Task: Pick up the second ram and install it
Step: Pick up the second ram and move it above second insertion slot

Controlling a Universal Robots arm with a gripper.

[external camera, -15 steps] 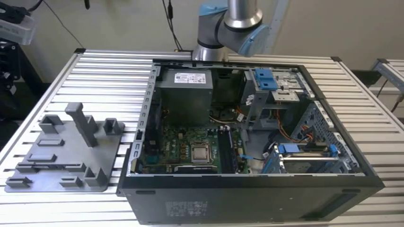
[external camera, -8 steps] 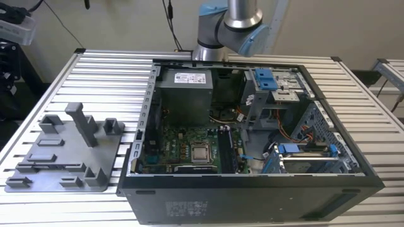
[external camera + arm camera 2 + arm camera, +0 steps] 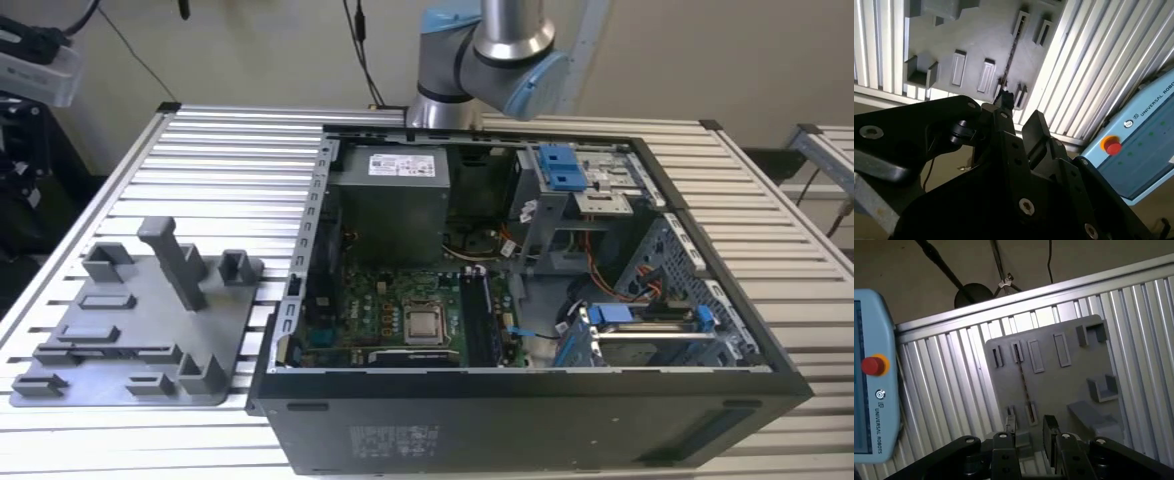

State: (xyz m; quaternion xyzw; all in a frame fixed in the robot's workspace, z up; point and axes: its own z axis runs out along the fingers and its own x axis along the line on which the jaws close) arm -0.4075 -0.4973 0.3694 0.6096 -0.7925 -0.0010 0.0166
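Pincer [image 3: 1029, 422]: spread apart with nothing between its halves, hanging over the fixture plate and clear of the ram in both wrist views [image 3: 1020, 107].
Second ram [image 3: 1022, 375]: a thin dark strip standing edge-on in the plate's slots, just past the pincer's tips [image 3: 1010, 55].
Fixture plate [image 3: 1064, 390]: grey, flat on the slatted desk [image 3: 954, 390].
Teach pendant [image 3: 869, 365]: light blue with a red button, off the desk's edge.
Computer case [image 3: 534, 420]: open, on the desk to the exterior view's right of the plate [image 3: 134, 300], green motherboard [image 3: 387, 310] inside.
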